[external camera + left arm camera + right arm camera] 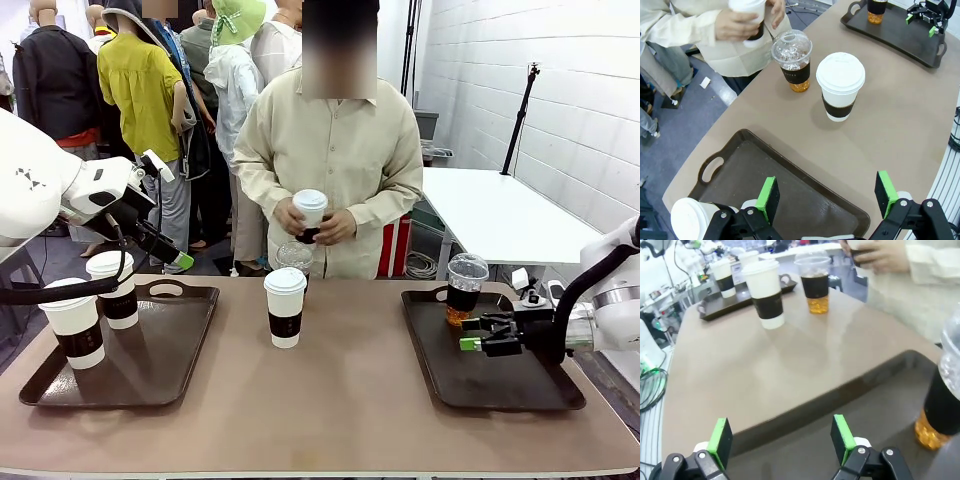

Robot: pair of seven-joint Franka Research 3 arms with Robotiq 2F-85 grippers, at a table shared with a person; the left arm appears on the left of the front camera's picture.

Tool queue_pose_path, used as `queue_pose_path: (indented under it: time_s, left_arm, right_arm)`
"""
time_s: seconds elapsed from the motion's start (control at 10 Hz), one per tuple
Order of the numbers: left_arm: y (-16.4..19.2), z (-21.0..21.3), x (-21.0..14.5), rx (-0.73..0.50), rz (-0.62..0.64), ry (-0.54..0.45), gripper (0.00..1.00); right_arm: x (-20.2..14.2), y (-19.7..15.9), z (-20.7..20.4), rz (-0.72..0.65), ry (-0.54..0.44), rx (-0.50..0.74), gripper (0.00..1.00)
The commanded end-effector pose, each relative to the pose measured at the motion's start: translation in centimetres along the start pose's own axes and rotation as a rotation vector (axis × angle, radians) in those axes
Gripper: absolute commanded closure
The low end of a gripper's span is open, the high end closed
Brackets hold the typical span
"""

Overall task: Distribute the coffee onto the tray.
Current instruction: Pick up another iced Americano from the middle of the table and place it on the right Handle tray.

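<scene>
Paper cup (285,307): middle of the counter (350,400); likely light, crushable; take it at the sleeve
Dome-lidded cup (792,61): just behind; slick plastic
Left jaws: wide, empty, over left tray (170,350)
Right jaws: wide, empty, over right tray (500,385)
Hidden: fill under the white lids

Front view: the centre paper cup (285,307) blocks your sight of the clear cup (294,256) behind it, so you get only its dome. The person's hands (335,228) cover part of the held cup (310,203) and its sleeve. Right wrist view: the right-tray clear cup (944,405) is blurred and cut by the right edge. Left wrist view: the corner paper cup (689,219) is half behind the left tool (827,192) and cut by the bottom edge.
</scene>
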State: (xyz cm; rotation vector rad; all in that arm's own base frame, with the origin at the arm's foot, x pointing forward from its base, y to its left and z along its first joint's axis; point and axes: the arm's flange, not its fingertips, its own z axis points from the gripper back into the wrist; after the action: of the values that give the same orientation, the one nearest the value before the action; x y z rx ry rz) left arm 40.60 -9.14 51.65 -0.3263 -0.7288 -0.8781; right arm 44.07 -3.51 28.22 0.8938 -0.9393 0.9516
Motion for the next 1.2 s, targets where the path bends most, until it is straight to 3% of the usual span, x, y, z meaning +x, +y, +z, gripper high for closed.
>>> queue_pose_path:
  time_s: [0.0, 0.5, 1.1]
  left_arm:
    - [0.2, -0.1, -0.2, -0.015, 0.005, -0.012, 0.00]
    - [0.2, -0.1, -0.2, -0.015, 0.005, -0.012, 0.00]
    - [0.2, -0.1, -0.2, -0.015, 0.005, -0.012, 0.00]
  right_arm:
    - [-0.1, 0.5, -1.2, 0.071, 0.004, 0.057, 0.00]
    - [0.7, 0.0, -4.9, 0.181, -0.019, 0.103, 0.00]
    - [1.0, 0.4, -4.7, 0.164, -0.002, 0.110, 0.00]
